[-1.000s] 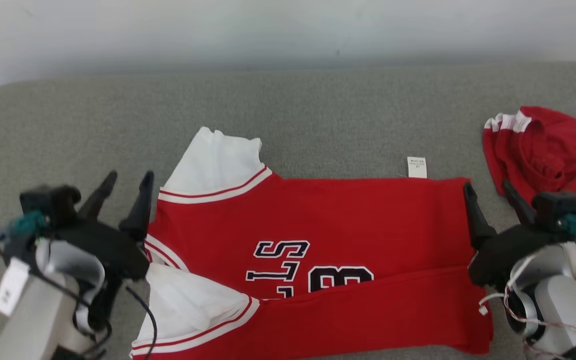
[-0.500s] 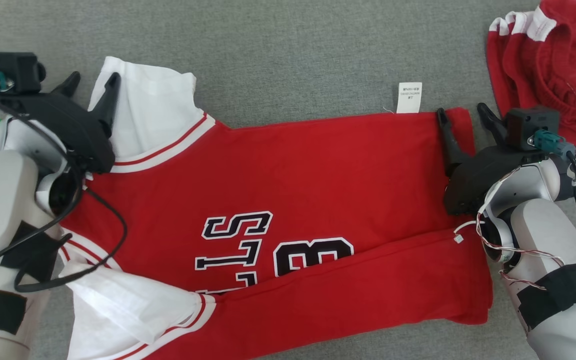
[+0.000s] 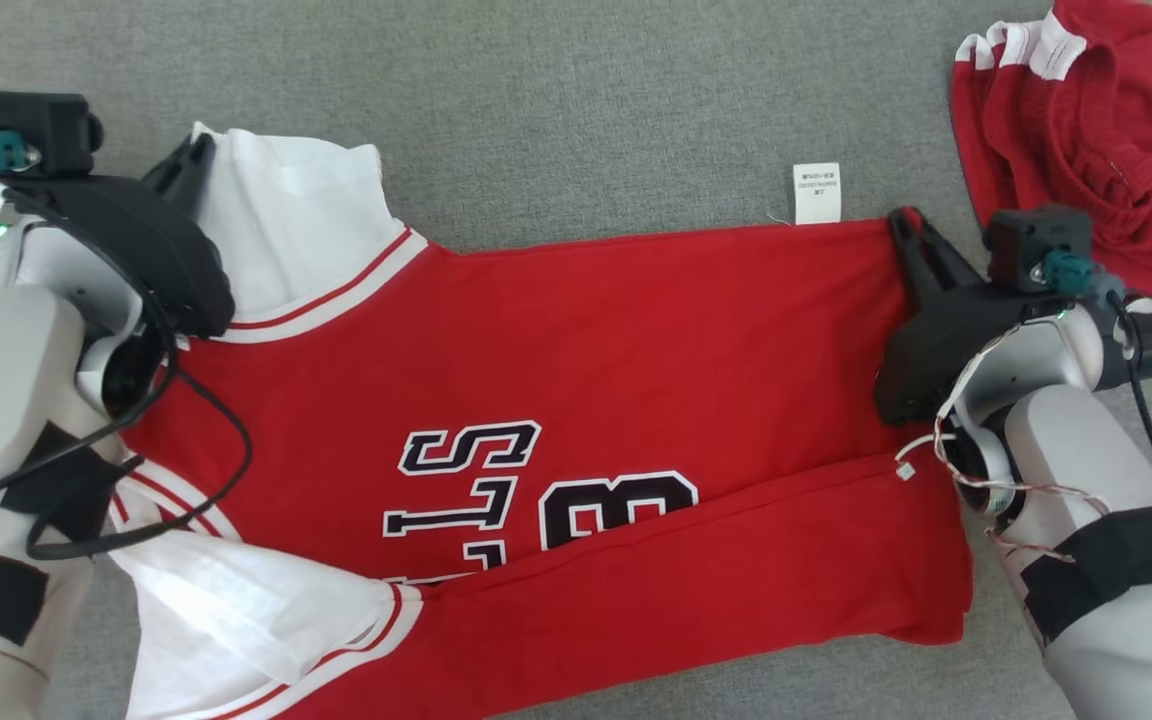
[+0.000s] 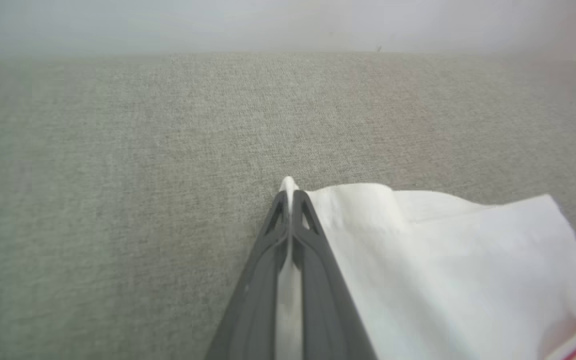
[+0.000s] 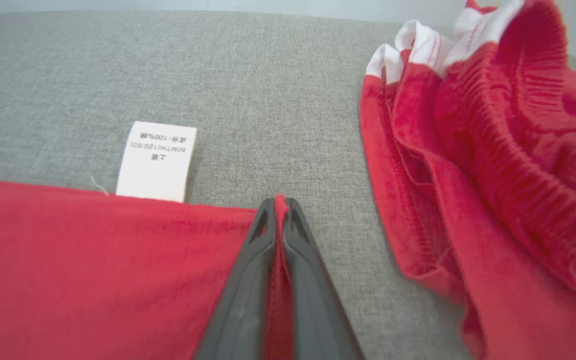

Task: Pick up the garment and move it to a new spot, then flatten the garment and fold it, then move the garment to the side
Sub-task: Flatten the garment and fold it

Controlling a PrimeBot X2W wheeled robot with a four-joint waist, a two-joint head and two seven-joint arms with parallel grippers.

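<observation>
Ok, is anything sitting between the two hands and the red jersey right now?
Nothing visible: the left hand pinches the jersey by a white sleeve, the right hand by its red hem corner.

grey surface (image 3: 586, 90) free ahead, red heap (image 3: 1106, 140) — right

Bright, even, diffuse light; we find only faint, soft shadows beside the arms on the grey surface (image 3: 586, 120). The head view is sharp, the garment (image 3: 586, 350) a saturated red. In the left wrist view its white sleeve (image 4: 443, 260) is nearly washed out and the far wall (image 4: 288, 20) hazy. In the right wrist view the crumpled red cloth (image 5: 518, 175) softens and stretches toward the edge.
</observation>
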